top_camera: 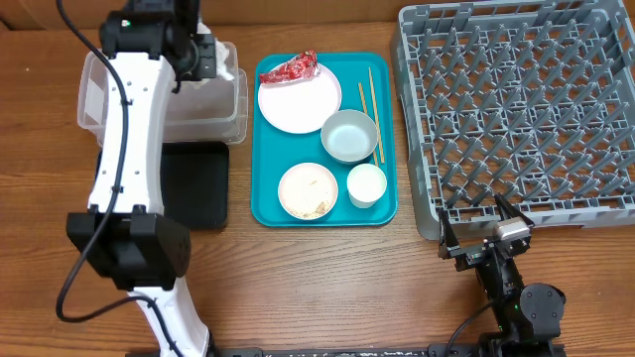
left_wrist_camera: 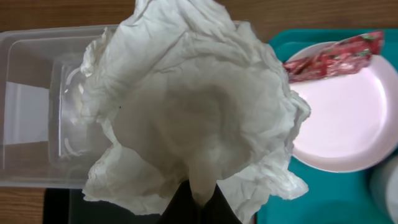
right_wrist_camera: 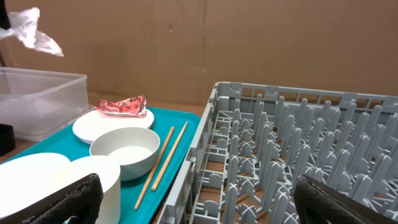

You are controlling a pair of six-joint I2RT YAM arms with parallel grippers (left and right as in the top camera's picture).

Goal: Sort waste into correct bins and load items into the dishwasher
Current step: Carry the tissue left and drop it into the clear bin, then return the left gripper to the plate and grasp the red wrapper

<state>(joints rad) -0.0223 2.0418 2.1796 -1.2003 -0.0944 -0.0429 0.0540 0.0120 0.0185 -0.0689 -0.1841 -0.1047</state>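
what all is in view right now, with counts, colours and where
napkin: 1, white, held above tub
tub: 1, clear, far left
black tray: 1, black, beside tub
teal tray: 1, teal, centre
plates: 2, white, on teal tray
wrapper: 1, red, on far plate
bowl: 1, pale, teal tray
cup: 1, white, teal tray
chopsticks: 2, wood, teal tray
rack: 1, grey, right
left gripper: shut on napkin
right gripper: open, by rack

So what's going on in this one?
The left gripper holds the crumpled napkin over the clear tub, not yet released. The red wrapper lies on a plate on the teal tray, with the bowl, cup, chopsticks and a second plate. The right gripper sits open by the grey rack, which holds nothing.
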